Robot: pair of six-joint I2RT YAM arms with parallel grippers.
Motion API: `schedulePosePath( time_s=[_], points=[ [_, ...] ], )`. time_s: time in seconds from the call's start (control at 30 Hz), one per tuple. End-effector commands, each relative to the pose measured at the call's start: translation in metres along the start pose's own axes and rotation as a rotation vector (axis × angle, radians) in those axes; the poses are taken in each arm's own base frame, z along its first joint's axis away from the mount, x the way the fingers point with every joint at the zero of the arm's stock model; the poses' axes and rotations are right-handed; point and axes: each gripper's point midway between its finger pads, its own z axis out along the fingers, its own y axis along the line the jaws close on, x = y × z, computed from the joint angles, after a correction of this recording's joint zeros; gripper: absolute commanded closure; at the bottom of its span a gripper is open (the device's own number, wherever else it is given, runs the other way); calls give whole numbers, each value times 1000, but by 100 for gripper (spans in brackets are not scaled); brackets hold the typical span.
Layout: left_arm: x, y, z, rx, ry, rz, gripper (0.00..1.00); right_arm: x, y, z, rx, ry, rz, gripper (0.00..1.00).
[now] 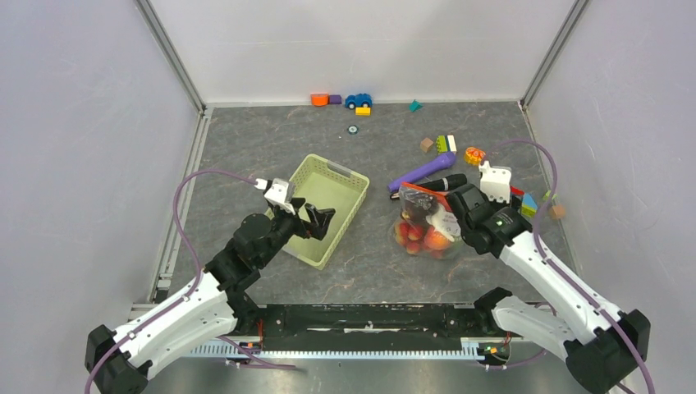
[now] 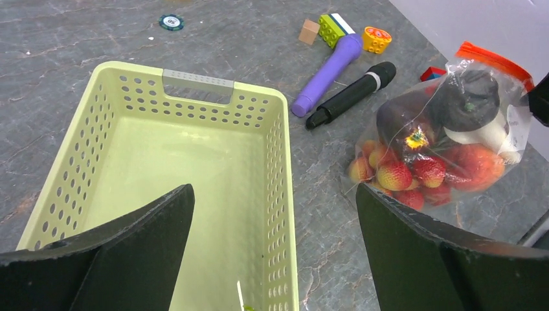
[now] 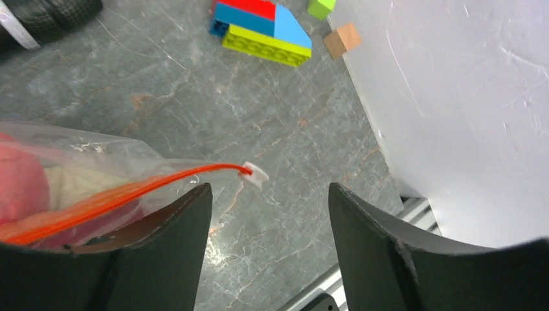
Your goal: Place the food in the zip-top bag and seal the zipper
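Observation:
The clear zip-top bag lies right of centre on the table, with the food inside it: red and peach fruits, dark pieces and a white piece. Its orange-red zipper ends in a white slider. My right gripper is open at the bag's right end. The slider sits just past its left finger, and nothing lies between the fingers. My left gripper is open wide above the right wall of the basket, away from the bag.
A light-green slotted basket stands left of the bag. Behind the bag lie a purple handle toy and a black microphone. Coloured blocks sit by the right wall, and a yellow-and-orange toy block lies farther back.

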Motion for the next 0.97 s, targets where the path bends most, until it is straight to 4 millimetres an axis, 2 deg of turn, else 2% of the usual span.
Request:
schedulePosePath(
  time_s=[0.0, 0.07, 0.13, 0.23, 0.33, 0.47, 0.53, 0.63, 0.8, 0.93],
  points=[
    [-34, -1, -3, -32, -79, -69, 0, -53, 9, -21, -165, -154, 144, 23],
    [-37, -1, -5, -37, -82, -77, 0, -72, 22, -36, -317, -234, 166, 16],
    [-41, 0, -8, -43, -94, -88, 0, -88, 32, -54, -466, -322, 184, 2],
    [-50, 3, -13, -68, -105, -92, 0, -108, 27, -77, -571, -443, 264, 2],
    [-52, 17, -20, -156, -89, -112, 0, -117, 9, -83, -553, -514, 354, 2],
    [-57, 42, -31, -311, -93, -132, 0, -112, -12, -77, -464, -526, 415, 2],
    [-57, 62, -39, -437, -91, -141, 0, -107, -23, -70, -395, -522, 453, 2],
    [-50, 86, -48, -591, -95, -152, 0, -95, -36, -59, -304, -500, 501, 2],
    [-46, 90, -48, -625, -65, -133, 0, -86, -35, -52, -277, -482, 472, 2],
    [-48, 86, -45, -596, -65, -129, 0, -84, -34, -50, -256, -451, 439, 2]
  ],
)
